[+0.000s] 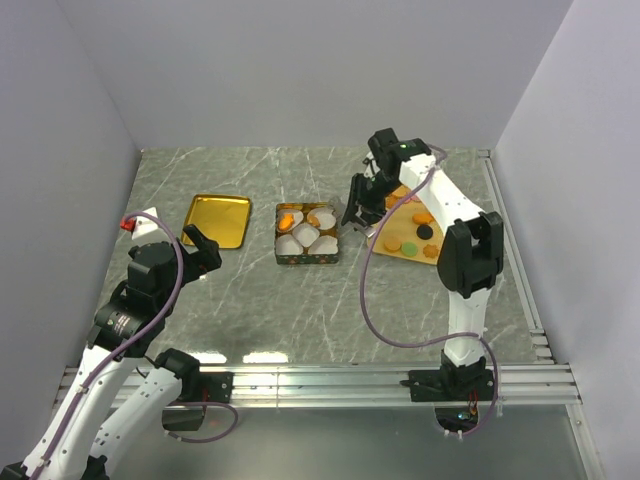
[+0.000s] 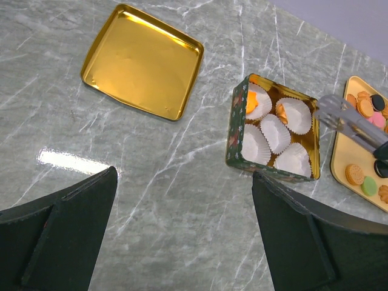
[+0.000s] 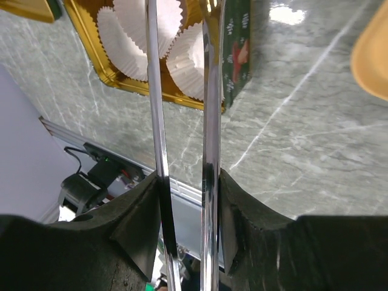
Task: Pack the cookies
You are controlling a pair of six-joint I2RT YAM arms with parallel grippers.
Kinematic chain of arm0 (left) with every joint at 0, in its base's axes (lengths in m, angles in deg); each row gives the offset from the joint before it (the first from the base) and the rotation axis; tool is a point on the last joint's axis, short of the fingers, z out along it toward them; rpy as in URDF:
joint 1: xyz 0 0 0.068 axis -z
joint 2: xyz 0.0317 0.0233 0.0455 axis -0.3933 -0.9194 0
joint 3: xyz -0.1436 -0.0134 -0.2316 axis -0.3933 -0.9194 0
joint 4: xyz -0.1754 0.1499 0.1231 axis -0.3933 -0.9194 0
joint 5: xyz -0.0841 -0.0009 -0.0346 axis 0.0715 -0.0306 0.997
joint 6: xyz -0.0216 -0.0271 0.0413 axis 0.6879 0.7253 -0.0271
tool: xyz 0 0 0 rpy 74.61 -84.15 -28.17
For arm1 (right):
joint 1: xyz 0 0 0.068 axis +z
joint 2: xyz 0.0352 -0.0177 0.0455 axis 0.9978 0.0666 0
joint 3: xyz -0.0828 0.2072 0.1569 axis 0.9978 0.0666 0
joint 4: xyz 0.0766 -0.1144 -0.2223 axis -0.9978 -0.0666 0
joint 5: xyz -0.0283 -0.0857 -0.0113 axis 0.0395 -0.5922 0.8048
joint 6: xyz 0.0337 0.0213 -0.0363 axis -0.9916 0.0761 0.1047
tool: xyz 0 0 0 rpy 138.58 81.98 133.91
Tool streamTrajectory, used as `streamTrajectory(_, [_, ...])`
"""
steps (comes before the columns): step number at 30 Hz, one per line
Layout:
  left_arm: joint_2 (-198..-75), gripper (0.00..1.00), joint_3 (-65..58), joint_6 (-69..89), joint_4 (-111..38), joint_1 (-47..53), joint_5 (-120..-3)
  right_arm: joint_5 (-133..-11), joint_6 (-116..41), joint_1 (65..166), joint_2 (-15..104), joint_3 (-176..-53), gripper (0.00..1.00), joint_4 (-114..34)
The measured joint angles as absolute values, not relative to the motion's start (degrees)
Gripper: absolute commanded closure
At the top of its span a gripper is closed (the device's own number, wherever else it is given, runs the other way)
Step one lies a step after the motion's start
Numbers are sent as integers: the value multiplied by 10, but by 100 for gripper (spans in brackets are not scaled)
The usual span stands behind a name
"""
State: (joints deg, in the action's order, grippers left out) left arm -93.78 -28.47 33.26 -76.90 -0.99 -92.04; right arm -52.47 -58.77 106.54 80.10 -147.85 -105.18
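Observation:
Several round cookies (image 1: 408,243), orange, pink, green and dark brown, lie on a yellow tray (image 1: 392,256) right of centre; they also show in the left wrist view (image 2: 367,106). A green tin (image 1: 307,261) holds white paper cups, and two far cups carry orange cookies (image 1: 288,218). My right gripper (image 1: 362,207) is shut on metal tongs (image 3: 209,91), whose tips reach over the tin's right side (image 2: 330,109); I see no cookie between them. My left gripper (image 1: 200,250) is open and empty above bare table, left of the tin.
The tin's gold lid (image 1: 217,220) lies upside down left of the tin. A small white and red object (image 1: 140,222) sits at the far left by the wall. Walls close in the table on three sides.

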Motion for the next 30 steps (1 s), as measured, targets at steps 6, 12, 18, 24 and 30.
streamTrajectory(6, [-938, 1, -285, 333, -769, -10, -920, -529, -574, 1025, 746, -1462, 54, -1060])
streamTrajectory(12, [-938, 1, -285, 332, -769, -8, -920, -530, -553, 963, 672, -1390, 54, -1058])
streamTrajectory(18, [-938, 1, -285, 333, -769, -3, -920, -535, -532, 893, 634, -1320, 54, -1060])
streamTrajectory(24, [-938, 1, -285, 333, -769, -2, -920, -537, -519, 869, 633, -1301, 54, -1057])
streamTrajectory(30, [-938, 1, -285, 333, -769, -2, -920, -535, -512, 849, 670, -1320, 53, -1053])
